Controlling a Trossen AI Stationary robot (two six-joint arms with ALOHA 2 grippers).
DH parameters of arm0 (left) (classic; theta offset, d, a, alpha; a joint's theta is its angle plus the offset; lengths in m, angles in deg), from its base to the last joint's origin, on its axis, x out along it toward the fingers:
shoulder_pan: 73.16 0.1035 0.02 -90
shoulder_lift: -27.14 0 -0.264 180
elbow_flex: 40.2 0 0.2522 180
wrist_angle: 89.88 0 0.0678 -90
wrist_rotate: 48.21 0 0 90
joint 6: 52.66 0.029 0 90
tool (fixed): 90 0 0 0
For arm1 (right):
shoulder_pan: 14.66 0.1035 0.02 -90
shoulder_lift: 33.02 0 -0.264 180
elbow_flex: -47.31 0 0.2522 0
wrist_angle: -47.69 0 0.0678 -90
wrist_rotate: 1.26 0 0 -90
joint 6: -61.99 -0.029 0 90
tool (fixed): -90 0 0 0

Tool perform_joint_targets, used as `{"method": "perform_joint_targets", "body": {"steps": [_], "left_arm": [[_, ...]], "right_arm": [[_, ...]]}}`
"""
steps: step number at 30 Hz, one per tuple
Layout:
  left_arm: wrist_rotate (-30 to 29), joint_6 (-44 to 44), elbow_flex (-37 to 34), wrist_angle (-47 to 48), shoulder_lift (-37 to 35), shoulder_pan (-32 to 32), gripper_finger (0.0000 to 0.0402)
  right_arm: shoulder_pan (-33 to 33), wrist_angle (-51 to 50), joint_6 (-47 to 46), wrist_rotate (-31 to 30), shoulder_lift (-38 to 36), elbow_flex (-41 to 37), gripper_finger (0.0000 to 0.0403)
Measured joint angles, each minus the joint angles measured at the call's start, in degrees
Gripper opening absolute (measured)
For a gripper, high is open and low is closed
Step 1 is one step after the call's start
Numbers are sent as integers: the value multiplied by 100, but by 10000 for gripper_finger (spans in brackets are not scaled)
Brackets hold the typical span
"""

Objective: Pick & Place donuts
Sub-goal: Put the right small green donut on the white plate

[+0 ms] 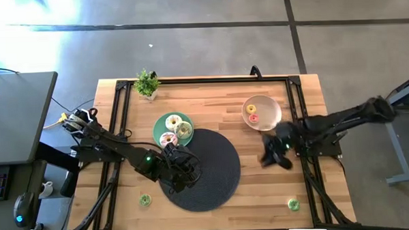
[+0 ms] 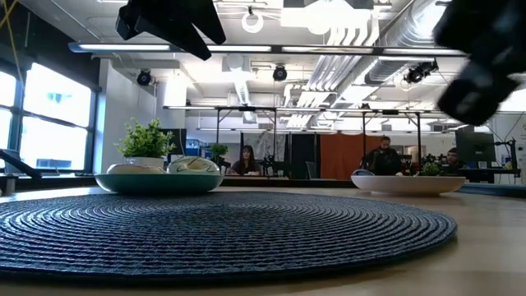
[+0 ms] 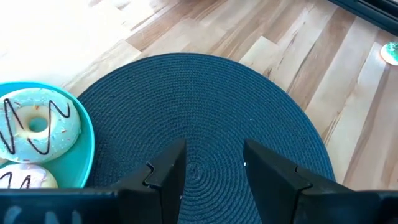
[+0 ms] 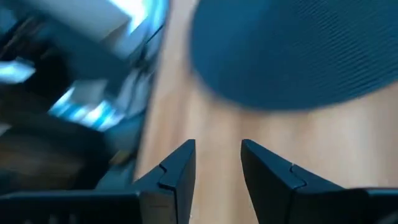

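Observation:
Three larger donuts lie on the mint-green plate [image 1: 157, 127]: white [image 1: 173, 121], pale green [image 1: 185, 131] and pink [image 1: 168, 139]. A tiny yellow donut [image 1: 251, 109] and a tiny pink one [image 1: 253, 118] sit in the beige bowl [image 1: 271, 110]. Two tiny green donuts [image 1: 145, 199] [image 1: 293, 205] lie on the bare wood. My left gripper [image 1: 184, 169] [image 3: 214, 152] hangs open over the dark round mat [image 3: 205, 99], near the plate. My right gripper [image 1: 274, 155] [image 4: 217, 149] is open above the wood between mat and bowl, holding nothing.
A small potted plant [image 1: 147, 83] stands near the far edge, behind the plate. A black frame [image 1: 203, 81] runs around the tabletop. In the low view, people sit in the room behind the table [image 2: 246, 160]. Bare wood shows near the front edge, on both sides of the mat.

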State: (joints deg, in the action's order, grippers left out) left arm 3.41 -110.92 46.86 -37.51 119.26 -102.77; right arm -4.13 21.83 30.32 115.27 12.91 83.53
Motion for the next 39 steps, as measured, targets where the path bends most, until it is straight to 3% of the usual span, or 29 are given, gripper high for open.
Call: {"method": "perform_joint_targets", "body": {"steps": [4,9,16,22,29,33,39], "left_arm": [[-98,4,0,2,0,0,159],[-242,13,0,2,0,0,159],[-243,1,0,-10,0,0,159],[-227,-2,0,-17,0,0,159],[-140,-4,0,-143,0,0,159],[-140,-5,0,-169,0,0,159],[-143,-7,0,-170,0,0,159]], "right_arm": [[1528,208,-561,-591,222,0,124],[3195,916,-553,-1198,862,0,124],[4648,1106,-427,-1507,1705,0,124],[5087,1078,-927,-2191,2409,0,124],[5360,1227,-1466,-1840,3027,0,124],[5497,1195,-1469,-2083,3146,11,121],[5475,1254,-1463,-2414,3128,3,71]]}}
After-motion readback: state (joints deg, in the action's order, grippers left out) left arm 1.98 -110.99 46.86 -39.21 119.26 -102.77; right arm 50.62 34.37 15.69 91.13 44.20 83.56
